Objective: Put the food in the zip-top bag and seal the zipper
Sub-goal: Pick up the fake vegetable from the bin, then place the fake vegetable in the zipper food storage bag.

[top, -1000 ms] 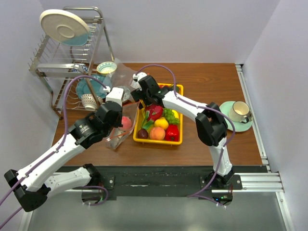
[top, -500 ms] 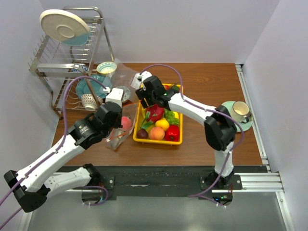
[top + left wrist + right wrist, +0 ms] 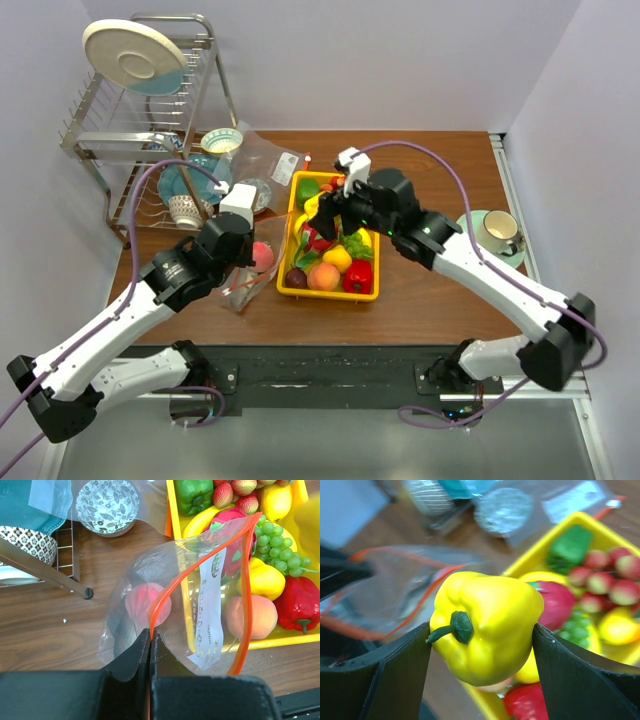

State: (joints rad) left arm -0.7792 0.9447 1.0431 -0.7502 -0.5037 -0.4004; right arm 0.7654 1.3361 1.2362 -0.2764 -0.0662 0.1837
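My left gripper (image 3: 150,632) is shut on the orange-red zipper (image 3: 159,602) at the mouth of the crinkled zip-top bag (image 3: 200,595), holding the mouth open beside the yellow tray (image 3: 175,535). A pinkish-red fruit (image 3: 141,602) and something grey lie inside the bag. In the top view the bag (image 3: 245,285) sits left of the tray (image 3: 288,290), with the left gripper (image 3: 243,272) on it. My right gripper (image 3: 482,635) is shut on a yellow pepper (image 3: 487,625), above the tray's left part (image 3: 312,207). More food fills the tray: green pepper, grapes, peach, red pepper.
A wire dish rack (image 3: 140,120) with plates and bowls stands at the back left. A flatter clear bag with a white label (image 3: 272,160) lies behind the tray. A cup on a green saucer (image 3: 495,235) is at the right.
My right arm has swung to the right and its gripper has shifted from the tray's far left corner to over the tray, now showing the yellow pepper in its jaws. The left arm has not moved.
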